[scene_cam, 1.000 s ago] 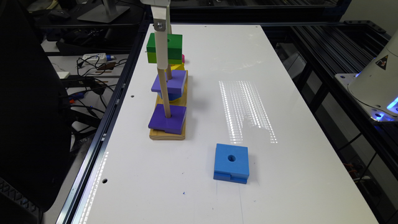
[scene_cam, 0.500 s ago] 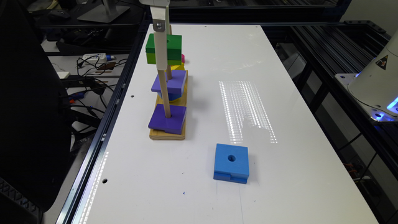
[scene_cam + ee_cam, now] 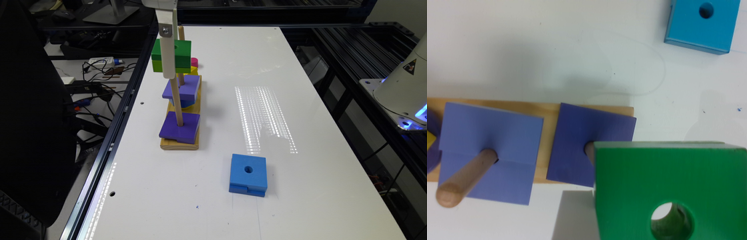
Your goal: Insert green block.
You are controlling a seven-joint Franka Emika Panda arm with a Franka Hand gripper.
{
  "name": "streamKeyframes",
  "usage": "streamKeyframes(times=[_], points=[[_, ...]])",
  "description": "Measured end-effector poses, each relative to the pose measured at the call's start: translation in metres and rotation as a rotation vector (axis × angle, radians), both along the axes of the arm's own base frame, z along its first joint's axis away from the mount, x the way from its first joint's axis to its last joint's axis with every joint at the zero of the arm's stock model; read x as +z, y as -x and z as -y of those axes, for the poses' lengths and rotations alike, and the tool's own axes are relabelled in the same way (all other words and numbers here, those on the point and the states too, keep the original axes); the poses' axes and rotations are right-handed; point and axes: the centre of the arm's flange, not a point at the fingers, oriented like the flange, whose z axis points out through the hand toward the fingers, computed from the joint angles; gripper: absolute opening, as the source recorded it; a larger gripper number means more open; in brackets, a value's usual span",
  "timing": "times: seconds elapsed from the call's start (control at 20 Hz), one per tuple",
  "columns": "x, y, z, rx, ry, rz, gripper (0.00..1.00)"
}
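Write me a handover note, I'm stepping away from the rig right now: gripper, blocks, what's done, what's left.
Gripper: shut on the green block, held in the air over the wooden peg base.
Pegs: a purple block sits on the near peg, another purple block on the next peg.
Blue block lies loose on the table.
Done: green block picked up.
Left: line its hole up over a peg, lower it on, release.

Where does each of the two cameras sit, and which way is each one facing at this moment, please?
Exterior view: off the arm, above one table end, looking down its length; the gripper carries the green block high over the pegs.
Wrist view: on the wrist, looking straight down onto the green block.
Shared: green block, both purple blocks, blue block, wooden base.
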Motion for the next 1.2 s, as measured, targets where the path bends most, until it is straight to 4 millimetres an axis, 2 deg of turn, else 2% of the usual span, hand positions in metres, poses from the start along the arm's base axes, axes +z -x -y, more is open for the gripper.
streamKeyframes(times=[0.15,0.6,0.7,1.2], points=[[-0.007,-0.001,0.0,0.0,-0.001,-0.008,0.0],[-0.009,-0.002,0.0,-0.001,-0.001,-0.01,0.0],[-0.014,-0.003,0.0,0.0,-0.001,-0.015,0.0],[-0.014,-0.003,0.0,-0.001,-0.002,-0.014,0.0]])
